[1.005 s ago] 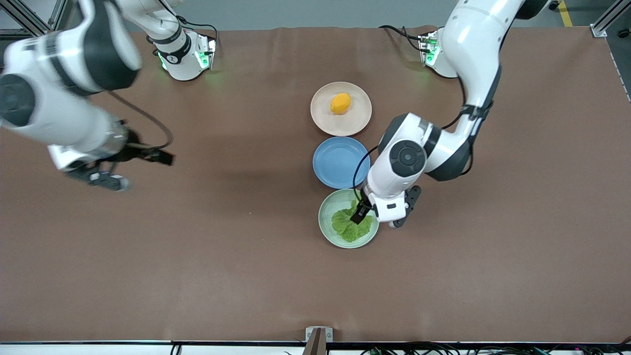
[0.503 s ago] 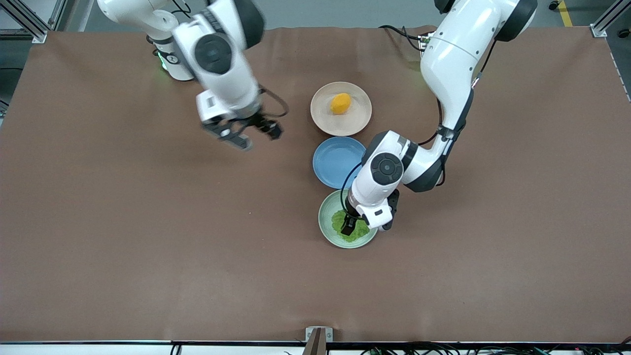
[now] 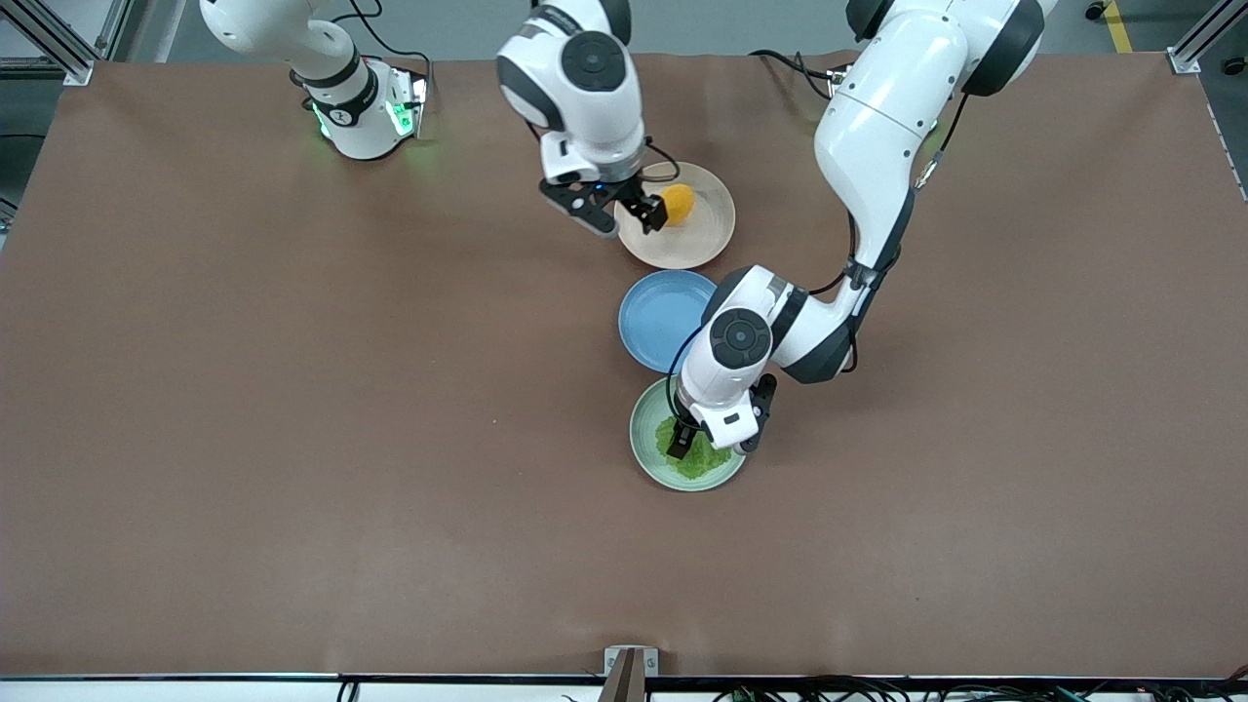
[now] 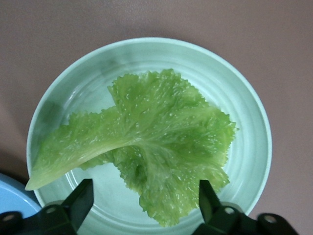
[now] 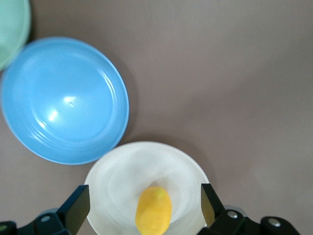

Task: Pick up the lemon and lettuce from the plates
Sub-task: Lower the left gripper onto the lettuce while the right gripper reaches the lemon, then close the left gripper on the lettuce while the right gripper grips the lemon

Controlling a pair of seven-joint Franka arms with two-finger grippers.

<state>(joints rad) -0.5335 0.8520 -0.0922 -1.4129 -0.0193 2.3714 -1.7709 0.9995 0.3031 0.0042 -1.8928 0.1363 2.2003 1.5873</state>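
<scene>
left gripper (image 3: 704, 441): fingers spread, low over the lettuce (image 3: 694, 458) on the mint plate (image 3: 645, 453), lower centre of the front view; nothing pinched.
right gripper (image 3: 624, 211): fingers spread, over the cream plate (image 3: 702, 244) upper centre, just beside the lemon (image 3: 677, 204); holding nothing.
lettuce: lies flat in the mint plate; in the left wrist view the leaf (image 4: 146, 147) sits between the fingers (image 4: 78, 203), stalk pointing toward the blue plate (image 3: 658, 322).
lemon: on the cream plate, centred between the fingers in the right wrist view (image 5: 153, 209).
risk 1: you close on a thin flat leaf and the tips likely scrape the plate or catch only a frill, so it tears or slips.
risk 2: the lemon is round; an off-centre squeeze probably rolls it off the plate.
risk 3: the plates sit close together, so pushing down could shift the mint plate into the blue one.
</scene>
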